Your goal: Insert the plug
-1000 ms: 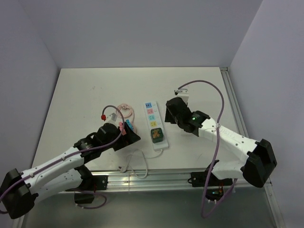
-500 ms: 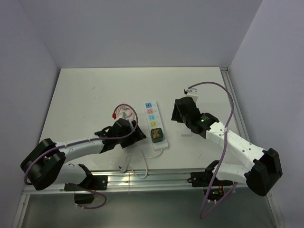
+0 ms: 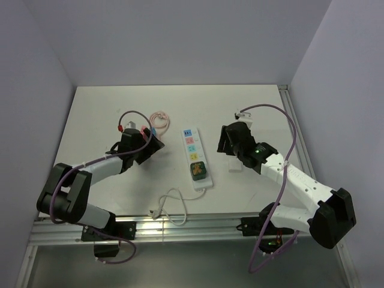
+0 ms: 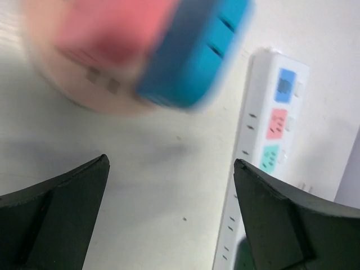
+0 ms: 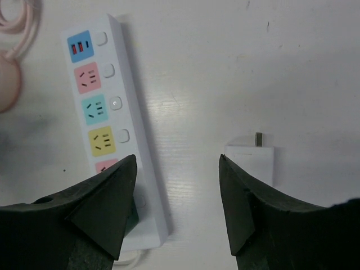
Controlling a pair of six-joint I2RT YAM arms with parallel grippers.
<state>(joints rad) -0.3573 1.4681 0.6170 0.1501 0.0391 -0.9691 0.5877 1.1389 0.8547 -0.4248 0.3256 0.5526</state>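
The white power strip (image 3: 193, 155) with coloured sockets lies mid-table; a dark green block (image 3: 198, 172) sits in its near end. A white plug (image 3: 235, 165) lies flat on the table right of the strip, one prong showing in the right wrist view (image 5: 251, 160). My right gripper (image 3: 225, 140) is open and empty above the gap between the strip (image 5: 107, 107) and the plug. My left gripper (image 3: 153, 143) is open and empty left of the strip (image 4: 270, 135). A blurred pink and blue object (image 4: 140, 50) is just ahead of it.
A coiled pink cable (image 3: 158, 122) lies left of the strip's far end, also in the right wrist view (image 5: 19, 34). A thin white cord (image 3: 171, 201) trails from the strip to the table's front edge. A metal rail (image 3: 294, 129) runs along the right side.
My left gripper has swung from beside the strip's near end back and left, toward the pink cable. My right gripper shifted a little right, then stayed put.
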